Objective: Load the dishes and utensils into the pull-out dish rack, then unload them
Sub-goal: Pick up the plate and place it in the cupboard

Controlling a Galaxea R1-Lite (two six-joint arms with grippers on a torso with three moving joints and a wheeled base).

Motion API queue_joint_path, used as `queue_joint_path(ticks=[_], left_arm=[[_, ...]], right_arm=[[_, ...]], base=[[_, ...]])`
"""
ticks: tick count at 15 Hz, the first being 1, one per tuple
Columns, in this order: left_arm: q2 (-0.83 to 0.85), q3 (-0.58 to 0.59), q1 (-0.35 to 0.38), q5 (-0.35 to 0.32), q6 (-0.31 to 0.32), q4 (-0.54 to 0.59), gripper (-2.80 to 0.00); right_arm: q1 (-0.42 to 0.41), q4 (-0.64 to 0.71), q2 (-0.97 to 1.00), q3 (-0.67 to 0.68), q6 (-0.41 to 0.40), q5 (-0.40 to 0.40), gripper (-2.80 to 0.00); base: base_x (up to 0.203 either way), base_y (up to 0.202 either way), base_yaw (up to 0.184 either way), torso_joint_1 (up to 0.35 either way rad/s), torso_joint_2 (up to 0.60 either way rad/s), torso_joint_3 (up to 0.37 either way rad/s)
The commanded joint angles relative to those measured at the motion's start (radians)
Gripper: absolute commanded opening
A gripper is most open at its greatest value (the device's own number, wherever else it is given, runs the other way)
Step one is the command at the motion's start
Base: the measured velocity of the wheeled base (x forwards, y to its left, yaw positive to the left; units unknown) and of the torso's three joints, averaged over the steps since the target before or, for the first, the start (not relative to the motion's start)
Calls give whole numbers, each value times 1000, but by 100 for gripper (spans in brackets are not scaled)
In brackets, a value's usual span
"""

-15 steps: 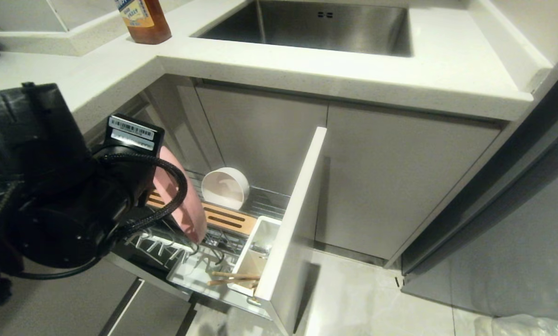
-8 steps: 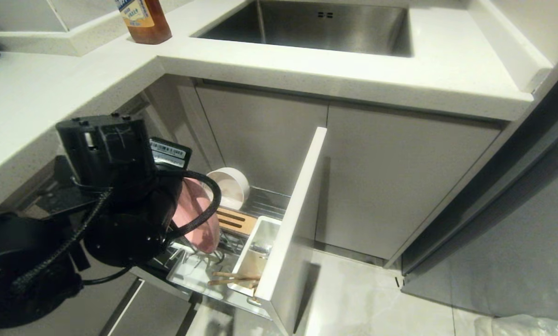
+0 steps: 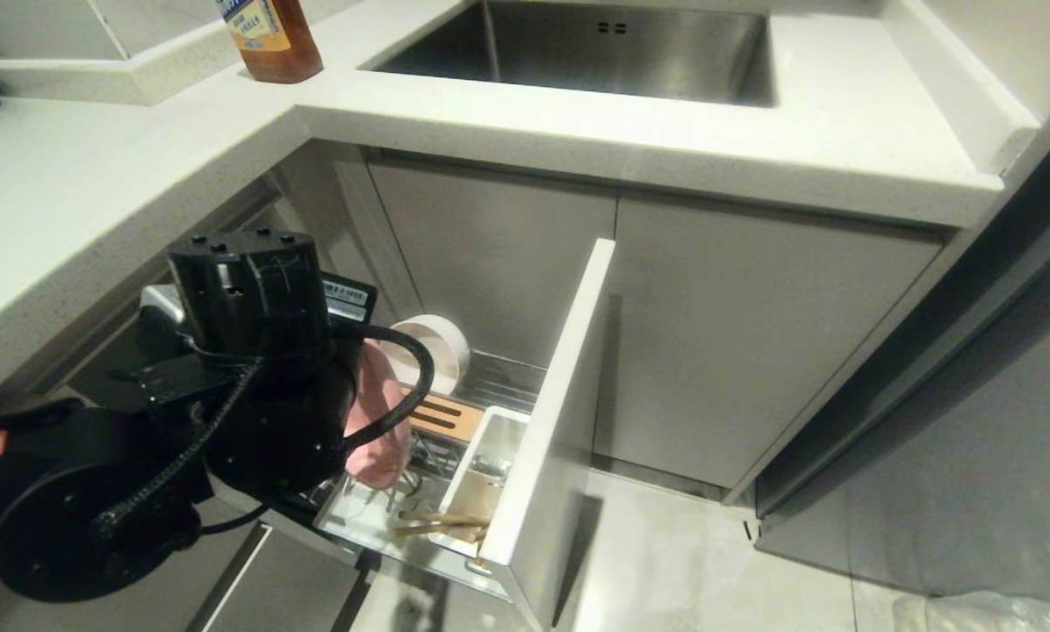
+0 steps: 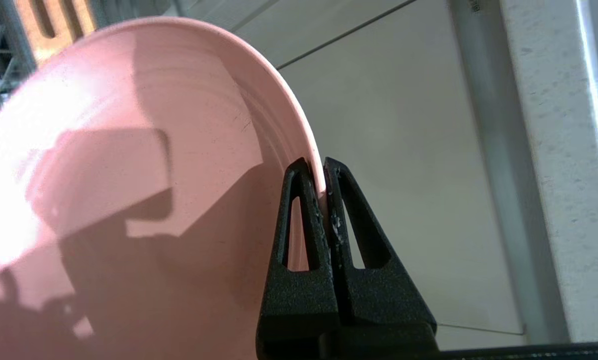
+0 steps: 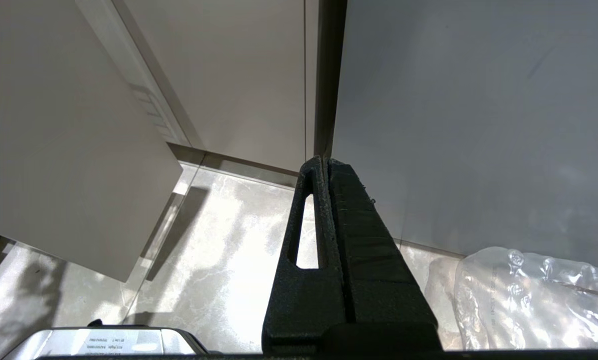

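Observation:
My left gripper is shut on the rim of the pink plate, held on edge over the wire prongs of the pull-out dish rack. From the head camera the arm hides most of the plate; the gripper itself is hidden there. The cream-white bowl stands on its side at the back of the rack. Wooden chopsticks stick out of the white utensil caddy, which also holds something silvery. My right gripper hangs shut and empty above the floor, away from the rack.
The rack's pale front panel stands pulled out to the right of the caddy. Above are the countertop, the steel sink and an amber bottle. A crumpled clear plastic bag lies on the floor.
My left arm has swung right and down towards the rack with the pink plate, which has turned more on edge. Bowl and chopsticks have not moved.

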Motion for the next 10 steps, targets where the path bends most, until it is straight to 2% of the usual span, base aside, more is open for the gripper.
queue_joint_path(ticks=[1, 6, 10], left_arm=[[1, -14, -4, 6, 10, -5, -280], [-1, -24, -7, 18, 20, -10, -280], [17, -21, -3, 31, 14, -79, -280]], right_arm=[[0, 0, 0, 0, 0, 0, -280], [0, 0, 0, 0, 0, 0, -280], [0, 0, 0, 0, 0, 0, -280]], base=[[0, 0, 0, 0, 0, 0], [0, 0, 0, 0, 0, 0], [0, 0, 0, 0, 0, 0]])
